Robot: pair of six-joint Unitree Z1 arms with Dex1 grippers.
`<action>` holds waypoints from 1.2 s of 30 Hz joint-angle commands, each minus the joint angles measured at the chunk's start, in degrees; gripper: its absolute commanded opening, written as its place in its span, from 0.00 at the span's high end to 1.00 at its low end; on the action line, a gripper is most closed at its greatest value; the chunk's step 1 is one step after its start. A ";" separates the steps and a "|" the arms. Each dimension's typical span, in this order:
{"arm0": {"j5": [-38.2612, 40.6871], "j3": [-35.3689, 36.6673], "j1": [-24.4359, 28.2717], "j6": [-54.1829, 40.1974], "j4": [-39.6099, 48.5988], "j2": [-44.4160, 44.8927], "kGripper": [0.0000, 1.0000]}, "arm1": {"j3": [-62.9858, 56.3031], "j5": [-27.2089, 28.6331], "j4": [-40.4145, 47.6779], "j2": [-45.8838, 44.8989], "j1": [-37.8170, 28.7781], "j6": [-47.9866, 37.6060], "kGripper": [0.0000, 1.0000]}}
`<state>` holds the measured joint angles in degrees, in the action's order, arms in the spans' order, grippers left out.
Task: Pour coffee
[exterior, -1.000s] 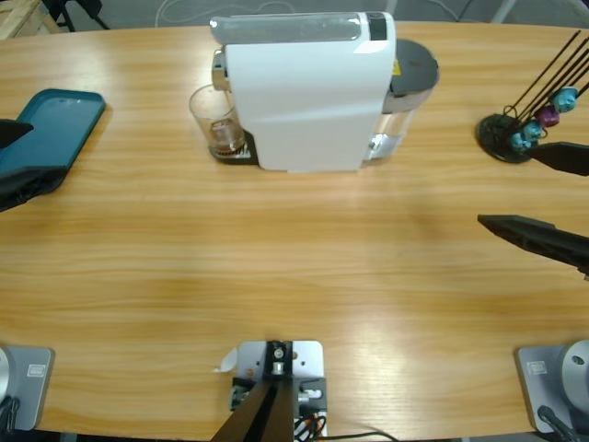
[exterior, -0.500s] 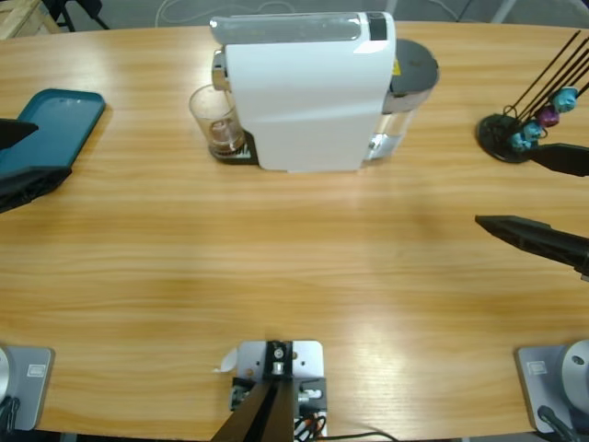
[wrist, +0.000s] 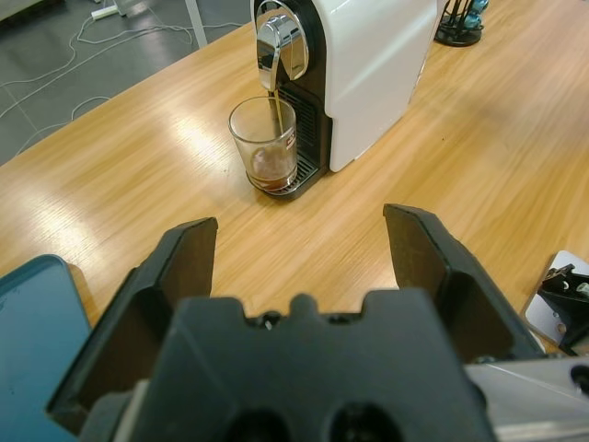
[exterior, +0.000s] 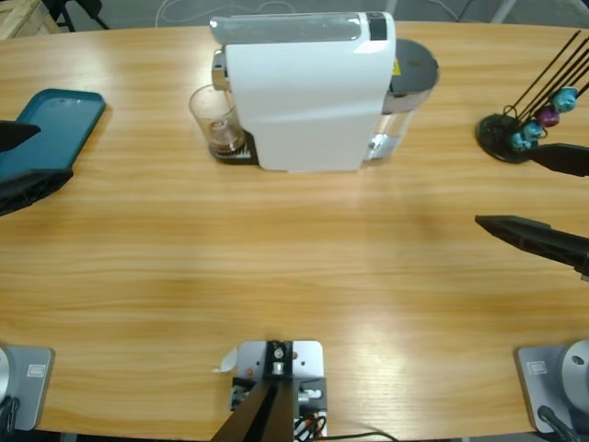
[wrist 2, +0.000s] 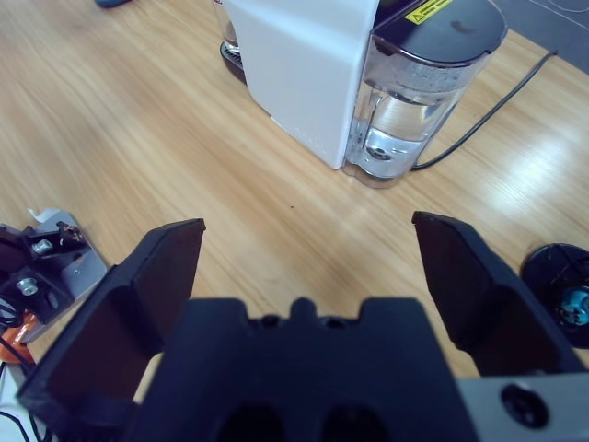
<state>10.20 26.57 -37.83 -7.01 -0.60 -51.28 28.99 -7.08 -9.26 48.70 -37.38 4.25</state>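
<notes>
A white coffee machine (exterior: 308, 92) stands at the back middle of the table. A small clear glass cup (exterior: 214, 120) with a red mark sits on its drip tray under the spout. A thin brown stream of coffee (wrist: 272, 115) runs from the spout into the cup (wrist: 265, 145), and a little brown coffee lies at its bottom. My left gripper (exterior: 23, 158) is open at the table's left edge, well away from the cup. At the right edge my right gripper (exterior: 538, 195) is open and holds nothing. In its own view it faces the machine's water tank (wrist 2: 414, 97).
A teal tray (exterior: 51, 124) lies at the far left under my left gripper. A black capsule stand (exterior: 515, 129) with blue and purple capsules sits at the back right. A black power cable (wrist 2: 497, 101) runs from the machine's back.
</notes>
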 commanded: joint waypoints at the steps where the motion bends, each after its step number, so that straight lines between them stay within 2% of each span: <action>1: 0.79 -2.31 -0.49 0.59 -0.72 -1.72 0.22 | -2.18 -0.74 0.64 1.14 -0.59 -0.65 0.00; 5: 0.70 -2.31 -0.49 0.59 -0.95 -1.98 0.21 | -2.17 -0.74 0.64 1.21 -0.57 -0.65 0.00; 9: 0.70 -2.31 -0.48 1.10 -1.00 -1.93 0.05 | -2.18 -0.74 0.64 1.22 -0.57 -0.65 0.00; 13: 0.70 -2.26 -0.49 1.66 -1.04 -2.24 0.01 | -2.18 -0.74 0.64 1.14 -0.59 -0.65 0.00; 24: 0.19 -2.19 -0.49 2.70 -1.16 -2.98 0.00 | -2.11 -0.74 0.64 1.31 -0.57 -0.65 0.00; 36: -5.60 -0.66 -0.44 6.13 -1.07 -6.76 0.00 | -2.13 -0.81 0.61 1.28 -0.59 -0.65 0.00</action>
<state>7.73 26.59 -37.83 -2.23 -1.09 -55.71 28.99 -7.08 -9.26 48.71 -37.38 4.25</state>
